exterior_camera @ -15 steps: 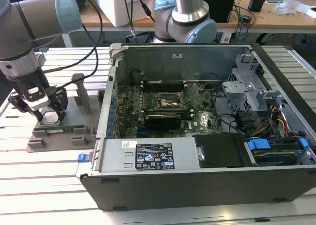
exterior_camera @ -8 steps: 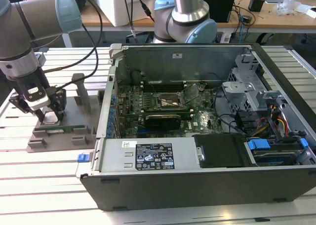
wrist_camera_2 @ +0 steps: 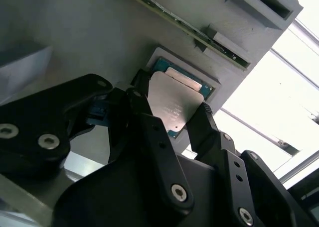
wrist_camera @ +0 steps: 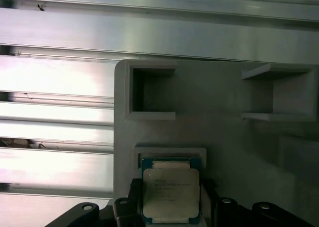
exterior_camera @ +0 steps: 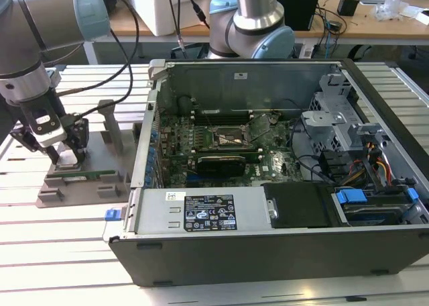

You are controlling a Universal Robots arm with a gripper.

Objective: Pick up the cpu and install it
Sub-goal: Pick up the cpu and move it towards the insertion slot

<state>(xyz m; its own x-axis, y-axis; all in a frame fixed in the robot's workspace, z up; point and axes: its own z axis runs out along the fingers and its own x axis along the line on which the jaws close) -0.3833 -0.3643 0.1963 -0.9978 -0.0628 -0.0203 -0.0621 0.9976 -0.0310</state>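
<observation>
Robotics lab/workshop: robot arm (exterior_camera: 40, 24), slotted alu surface (exterior_camera: 53, 252), opened PC case (exterior_camera: 268, 245), cluttered desks (exterior_camera: 362, 24) w/ cables (exterior_camera: 127, 47).

Open computer case (exterior_camera: 268, 252) on the slatted table (exterior_camera: 53, 252) — grey holder block (exterior_camera: 74, 192) just beside it.

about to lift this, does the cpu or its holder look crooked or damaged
Nothing stands out. The small square cpu with a pale silvery metal top lies straight in its recess in the grey plastic holder block, with no visible damage.
</observation>
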